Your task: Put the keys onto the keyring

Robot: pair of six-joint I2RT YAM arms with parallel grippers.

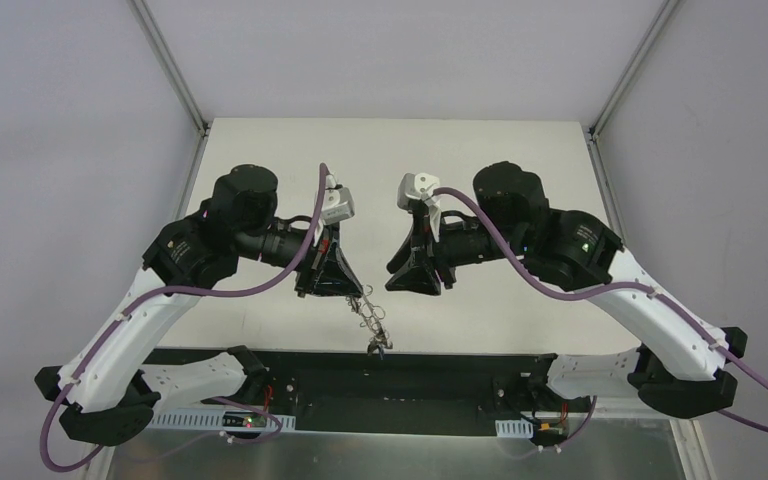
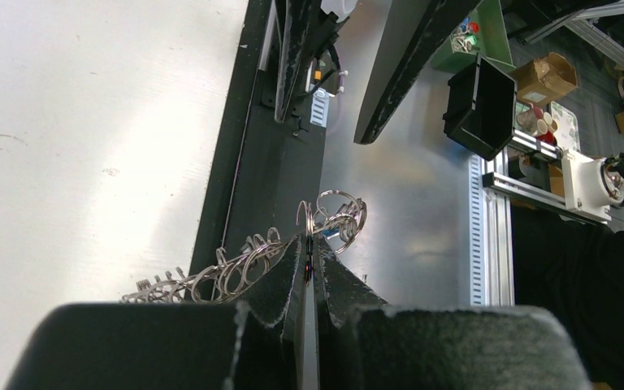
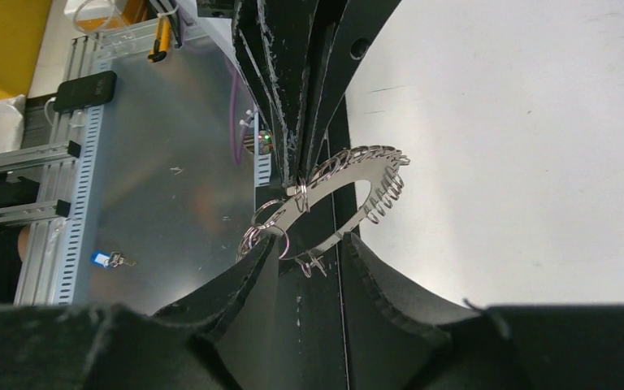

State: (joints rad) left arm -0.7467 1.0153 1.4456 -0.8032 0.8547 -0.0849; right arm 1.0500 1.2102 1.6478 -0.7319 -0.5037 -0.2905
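Note:
My left gripper is shut on the rim of the keyring and holds it in the air above the table's near edge. In the left wrist view the jaws pinch the ring edge-on, with its wire loops fanning left. A small blue tag shows among the loops past the tips. My right gripper is open and empty, facing the ring. In its wrist view the keyring hangs just beyond the spread jaws. A blue-tagged key lies on the metal plate below.
The white table lies behind the arms. A black strip runs along its near edge, with a slotted aluminium rail beyond. A black bin stands off the table.

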